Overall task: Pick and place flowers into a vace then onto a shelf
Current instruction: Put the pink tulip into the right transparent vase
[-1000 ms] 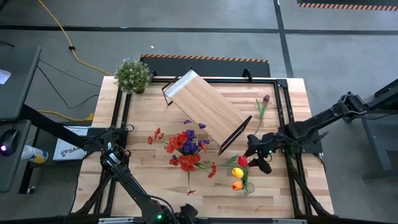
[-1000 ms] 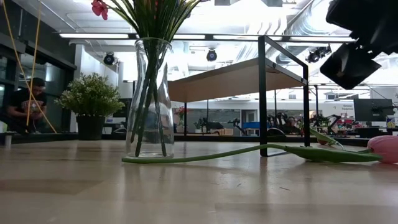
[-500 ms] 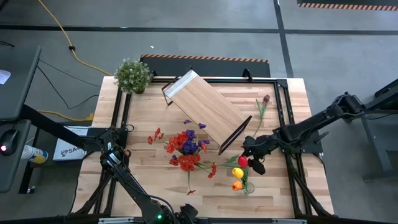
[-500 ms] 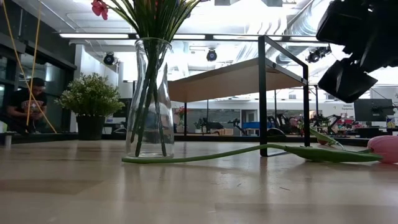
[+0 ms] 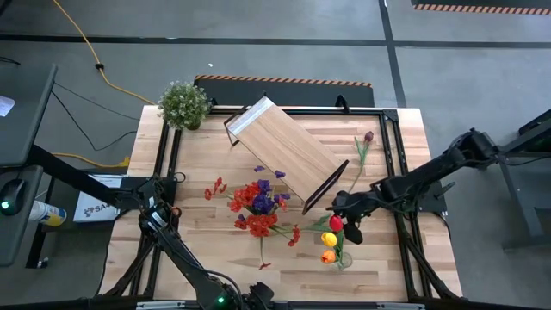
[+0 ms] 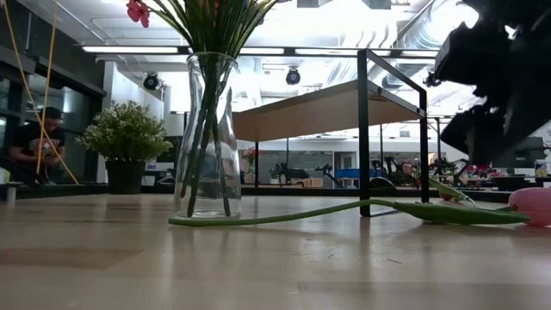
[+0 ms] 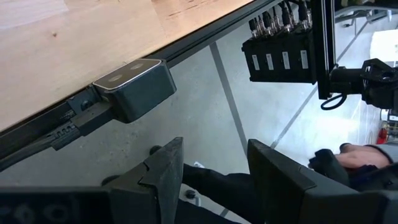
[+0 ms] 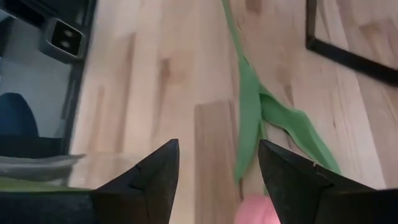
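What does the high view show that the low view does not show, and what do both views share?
Only the high view shows the dark maroon tulip lying near the table's right edge and the left arm parked off the table's near edge.

Only the low view shows the glass vase from the side, with stems standing inside it, and a person sitting in the room behind.

Both show the shelf standing on the table, the potted plant, and the right gripper held above the lying pink tulip, its fingers open.
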### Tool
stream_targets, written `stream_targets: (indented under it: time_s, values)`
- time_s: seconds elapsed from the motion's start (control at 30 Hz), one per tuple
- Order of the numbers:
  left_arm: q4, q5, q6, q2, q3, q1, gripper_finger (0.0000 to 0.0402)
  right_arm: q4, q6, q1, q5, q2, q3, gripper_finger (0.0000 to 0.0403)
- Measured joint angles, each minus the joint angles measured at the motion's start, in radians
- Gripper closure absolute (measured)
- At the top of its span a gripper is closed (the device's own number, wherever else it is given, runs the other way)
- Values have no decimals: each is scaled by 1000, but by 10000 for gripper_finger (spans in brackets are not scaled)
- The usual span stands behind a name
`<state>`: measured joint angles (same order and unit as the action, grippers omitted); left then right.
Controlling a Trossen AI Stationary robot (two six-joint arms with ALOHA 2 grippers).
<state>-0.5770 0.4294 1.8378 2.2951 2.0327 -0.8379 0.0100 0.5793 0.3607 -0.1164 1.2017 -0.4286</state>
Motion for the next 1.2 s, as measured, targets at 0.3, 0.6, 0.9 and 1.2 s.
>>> stream_targets:
  time_s: [0.3,0.6,0.9,1.2]
  values:
    - [0,0,0,0,0,0,190,-29,-3,0,-1,57,0,184]
    - [0,0,0,0,0,0,190,-36,-3,0,1,121,0,183]
    - [0,0,0,0,0,0,190,-28,-4,0,-8,183,-3,198]
    - [0,0,0,0,0,0,190,-49,-20,0,-12,166,0,227]
